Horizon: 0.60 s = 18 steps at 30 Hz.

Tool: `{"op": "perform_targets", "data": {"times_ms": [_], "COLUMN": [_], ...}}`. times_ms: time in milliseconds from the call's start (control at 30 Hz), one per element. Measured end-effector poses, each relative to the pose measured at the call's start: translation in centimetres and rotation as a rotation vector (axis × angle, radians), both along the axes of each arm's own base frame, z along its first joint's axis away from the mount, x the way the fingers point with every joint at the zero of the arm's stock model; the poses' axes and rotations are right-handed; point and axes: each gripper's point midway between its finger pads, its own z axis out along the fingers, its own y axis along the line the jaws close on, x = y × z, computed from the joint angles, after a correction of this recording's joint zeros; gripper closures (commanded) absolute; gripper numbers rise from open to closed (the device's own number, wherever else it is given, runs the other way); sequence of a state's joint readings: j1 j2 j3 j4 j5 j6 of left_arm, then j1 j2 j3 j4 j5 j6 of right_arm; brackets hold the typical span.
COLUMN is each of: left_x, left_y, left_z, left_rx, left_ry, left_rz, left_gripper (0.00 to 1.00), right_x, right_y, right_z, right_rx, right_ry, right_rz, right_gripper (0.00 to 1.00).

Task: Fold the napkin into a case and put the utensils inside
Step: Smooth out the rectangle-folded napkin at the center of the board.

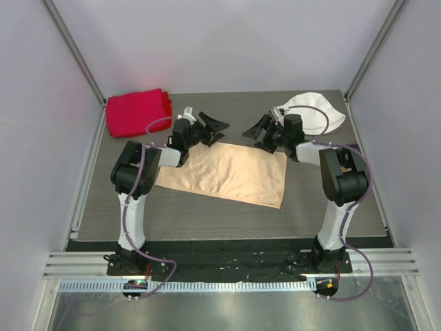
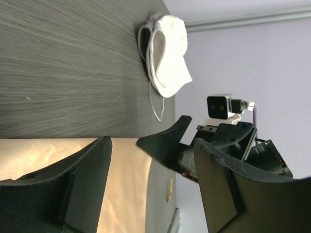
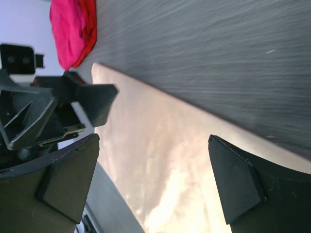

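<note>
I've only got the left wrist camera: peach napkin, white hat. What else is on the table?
Observer: A thick red cloth at the far left corner.
Operator: Is the napkin a case yet?
Observer: No. The napkin lies spread flat as one wide rectangle, not a narrow pocket.
Operator: And the right pincer?
Observer: The right pincer is open above the napkin's far edge, holding nothing.
</note>
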<state>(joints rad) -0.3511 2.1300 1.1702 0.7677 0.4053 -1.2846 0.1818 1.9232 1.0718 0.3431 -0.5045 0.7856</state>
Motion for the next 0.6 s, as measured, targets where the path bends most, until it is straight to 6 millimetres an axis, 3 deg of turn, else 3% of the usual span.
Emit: {"op": "perform_targets", "data": {"times_ms": [100,233,433,600], "left_x": [-0.3,-0.3,-0.3,0.0], "left_y": [-1.0,-0.9,-0.7,-0.4], "left_z": [-0.6,-3.0,-5.9,-5.9], "left_rx": [-0.022,-0.024,-0.009,-0.012], "left_ry": [0.013,0.063,0.114,0.109], "left_rz": [-0.018,-0.012,-0.006,-0.004], "left_gripper": [0.29,0.29,0.29,0.29], "right_x": [-1.0,-1.7,-2.5,-2.6], "right_y": [2.5,4.2,3.9,3.8], "right_z": [0.4,0.1,-2.7,-3.0], "right_rx": [0.027,0.059,0.060,0.062], "right_ry": [0.000,0.005,0.070,0.067], "right_rz": [0.045,0.081,0.071,0.070], "right_gripper": [0.01,0.02,0.02,0.02]}}
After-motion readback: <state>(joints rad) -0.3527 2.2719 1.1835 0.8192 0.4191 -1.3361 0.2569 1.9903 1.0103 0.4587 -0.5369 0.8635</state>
